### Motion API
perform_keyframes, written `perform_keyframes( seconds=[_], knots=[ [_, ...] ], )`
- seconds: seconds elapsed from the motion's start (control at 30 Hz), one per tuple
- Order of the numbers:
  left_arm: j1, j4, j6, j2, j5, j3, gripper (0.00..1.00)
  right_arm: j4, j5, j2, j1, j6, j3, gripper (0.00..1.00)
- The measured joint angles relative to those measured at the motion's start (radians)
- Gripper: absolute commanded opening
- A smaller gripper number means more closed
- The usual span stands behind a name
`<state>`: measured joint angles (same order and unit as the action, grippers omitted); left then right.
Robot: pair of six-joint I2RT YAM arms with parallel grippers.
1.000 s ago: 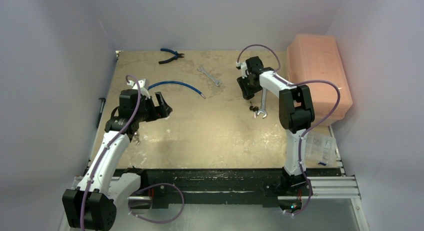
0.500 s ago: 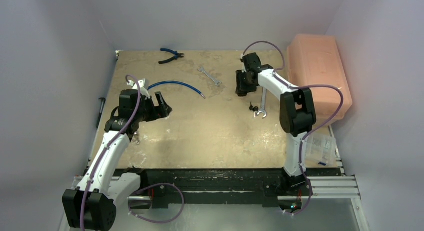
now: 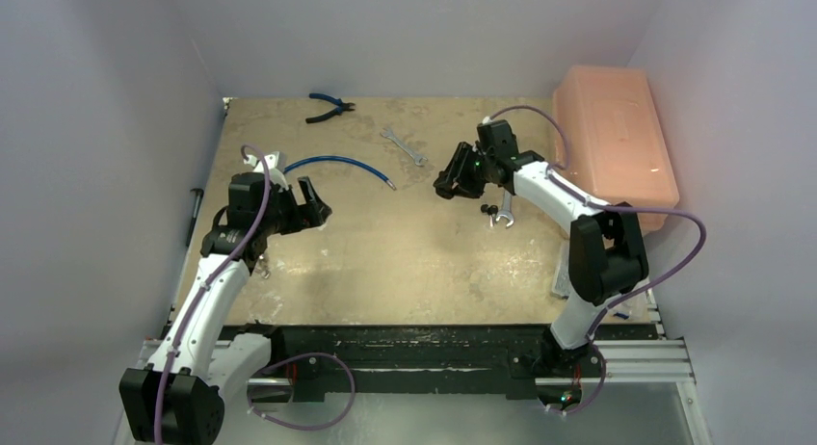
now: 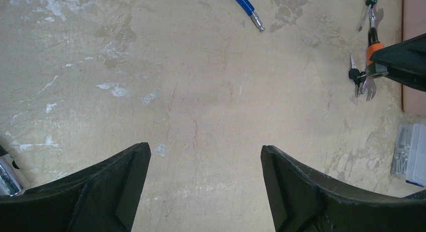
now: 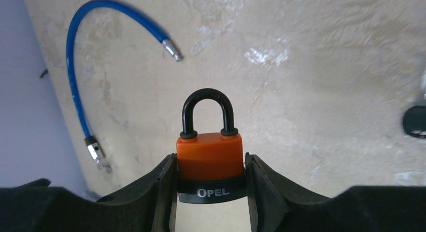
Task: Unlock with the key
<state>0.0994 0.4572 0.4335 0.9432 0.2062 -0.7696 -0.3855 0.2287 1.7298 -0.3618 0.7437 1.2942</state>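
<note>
From above, the right gripper (image 3: 451, 185) hangs left of the pink box (image 3: 617, 137), and the keys (image 3: 489, 210) lie between them on the scuffed tan table (image 3: 385, 262), right up against a wrench. Left wrist: the left gripper (image 4: 203, 149) gapes empty, well off from the box. Right wrist: the fingers (image 5: 163, 192) clamp the orange padlock (image 5: 209, 156) by its flat sides; it looks hard, weighty and probably slick-shelled, so that's the sensible hold.

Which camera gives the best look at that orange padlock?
The right wrist view. There the padlock fills the middle, clamped in the right hand, shackle shut and brand name readable. The left wrist view catches only a small orange bit at its right edge; in the top view the hand hides nearly all of it.
</note>
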Motion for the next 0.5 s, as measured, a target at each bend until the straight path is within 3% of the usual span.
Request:
perform_keyframes(
  seconds=[0.3,0.5],
  knots=[
    [0.0,0.0,0.0,-0.011,0.0,0.0,0.86,0.094,0.076,-0.003,-0.04,0.068,-0.084,0.0],
    [0.0,0.0,0.0,-0.019,0.0,0.0,0.86,0.116,0.014,-0.002,-0.17,0.023,-0.1,0.0]
  ],
)
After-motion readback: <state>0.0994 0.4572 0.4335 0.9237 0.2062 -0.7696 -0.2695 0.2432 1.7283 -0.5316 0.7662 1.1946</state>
